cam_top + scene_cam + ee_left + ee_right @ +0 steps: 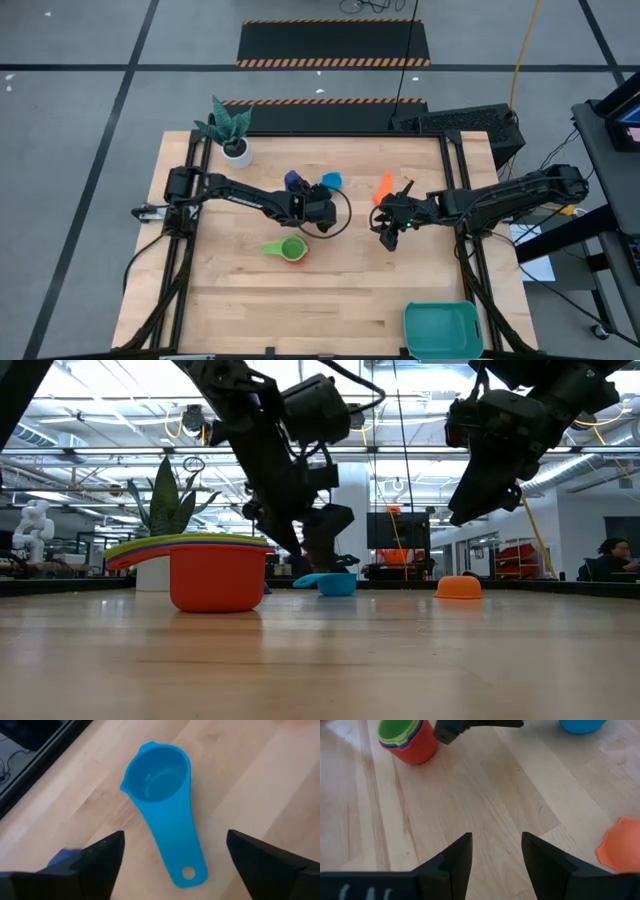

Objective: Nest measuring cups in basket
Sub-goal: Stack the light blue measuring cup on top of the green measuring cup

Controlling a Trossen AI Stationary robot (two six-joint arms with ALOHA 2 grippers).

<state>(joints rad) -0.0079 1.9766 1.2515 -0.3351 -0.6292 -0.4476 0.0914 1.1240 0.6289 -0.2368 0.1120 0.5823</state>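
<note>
A light blue measuring cup (160, 775) stands upright on the table, its handle (182, 855) pointing toward my left gripper (173, 840). That gripper is open, with a finger on either side of the handle and touching nothing. A red cup (215, 575) stands on the table with yellow and green cups nested inside it; the stack also shows in the high view (287, 249). A navy cup (292, 180) lies beside the left arm. An orange cup (459, 588) lies mouth down. My right gripper (496, 842) is open and empty above bare table, near the orange cup (385, 187). The teal basket (442, 330) sits at the near right.
A white plant pot (236, 150) stands at the table's far left corner. Bare wood lies between the cup stack and the basket. A dark keyboard-like device (460, 122) sits past the far right edge.
</note>
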